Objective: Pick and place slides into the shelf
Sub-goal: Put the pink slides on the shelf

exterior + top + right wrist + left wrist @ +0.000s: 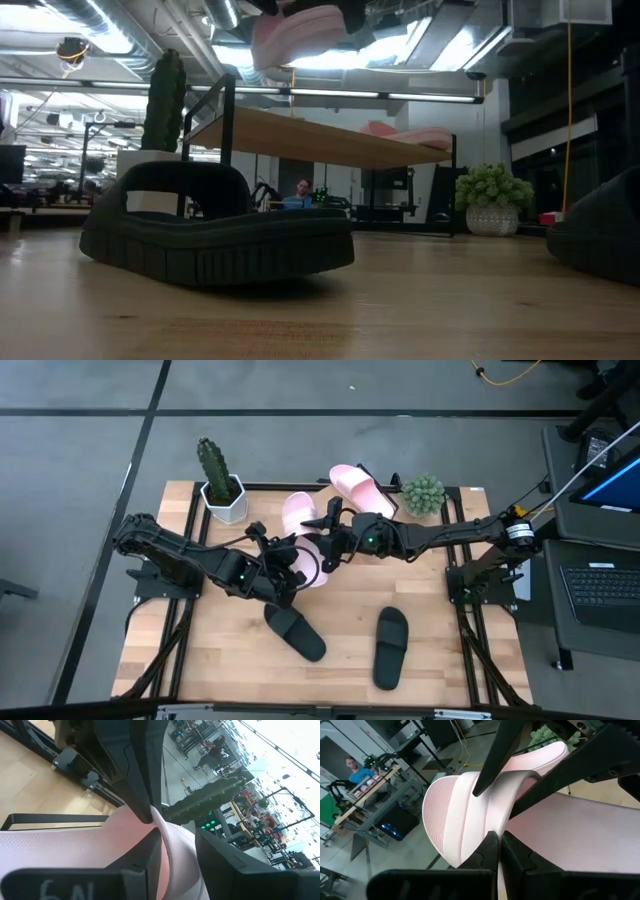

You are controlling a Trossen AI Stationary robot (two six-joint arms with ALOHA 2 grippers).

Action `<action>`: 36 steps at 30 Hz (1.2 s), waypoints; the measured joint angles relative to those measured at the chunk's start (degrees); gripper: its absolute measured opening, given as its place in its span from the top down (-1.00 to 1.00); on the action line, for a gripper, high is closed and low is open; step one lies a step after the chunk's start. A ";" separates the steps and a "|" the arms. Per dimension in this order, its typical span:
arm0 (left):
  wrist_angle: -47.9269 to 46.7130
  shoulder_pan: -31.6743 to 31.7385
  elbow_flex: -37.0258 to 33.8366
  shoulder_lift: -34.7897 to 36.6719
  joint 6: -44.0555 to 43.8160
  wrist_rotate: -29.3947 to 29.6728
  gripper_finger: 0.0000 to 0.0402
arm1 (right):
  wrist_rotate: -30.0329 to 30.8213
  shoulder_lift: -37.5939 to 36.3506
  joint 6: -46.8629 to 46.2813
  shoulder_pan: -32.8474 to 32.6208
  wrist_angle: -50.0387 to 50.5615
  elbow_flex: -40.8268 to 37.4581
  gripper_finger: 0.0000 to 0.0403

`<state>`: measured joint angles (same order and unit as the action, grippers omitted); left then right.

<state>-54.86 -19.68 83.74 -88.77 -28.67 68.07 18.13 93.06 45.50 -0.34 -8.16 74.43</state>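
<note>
A pale pink slide (298, 512) is held in the air between both grippers, over the middle of the table; in the low view it (300, 30) shows above the shelf (320, 140). My left gripper (288, 560) is shut on it and my right gripper (326, 538) is closing around it. A second pink slide (360, 488) lies sole down on the shelf board, and also shows in the low view (410, 135). Two black slides (295, 630) (390, 645) lie sole down on the tabletop near its front. My left gripper pinches the pink slide's wide strap at its edge (492, 822) between its two fingers (487, 852). It comes from the table's left side. The slide is lifted clear of the table. My right gripper has the same strap (175, 847) between its two fingers (145, 855), coming from the table's right side, opposite my left gripper. The strap curves smoothly between the fingers. The slide is lifted clear.
A potted cactus (220, 485) stands at the back left of the table and a round green plant (423, 495) at the back right, beside the shelf. A person (357, 767) sits at a desk far off in the room.
</note>
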 joint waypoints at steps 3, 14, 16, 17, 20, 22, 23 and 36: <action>-0.01 -0.05 0.00 0.02 0.00 -0.76 1.00 | 0.00 0.00 0.01 0.00 0.11 0.00 0.45; -0.10 -1.44 0.00 0.09 1.51 -0.71 1.00 | -0.23 0.00 0.09 -0.04 0.51 -0.09 0.92; -0.10 -1.44 0.00 0.09 2.19 -0.74 1.00 | -0.20 0.00 0.07 -0.04 0.65 -0.09 0.92; -0.11 -1.44 0.00 0.09 2.26 -0.74 1.00 | -0.20 0.00 0.07 -0.04 0.67 -0.10 0.92; -0.45 -1.47 0.00 0.56 2.32 -1.03 0.96 | -0.19 -0.03 0.06 -0.04 0.66 -0.09 0.92; -0.25 -1.77 0.00 1.33 2.45 -1.20 0.92 | -0.17 -0.41 0.02 -0.02 0.66 -0.09 0.92; -0.12 -1.98 0.06 1.76 2.47 -1.45 0.90 | 0.14 -0.76 -0.08 -0.02 0.73 -0.09 0.92; 1.04 -10.59 0.05 8.13 6.34 -0.17 0.93 | 2.82 -5.07 0.07 1.03 6.60 -0.07 0.92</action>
<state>-53.82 -30.27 83.80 -80.64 -22.32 67.90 20.95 87.99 45.56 0.69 -1.57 74.37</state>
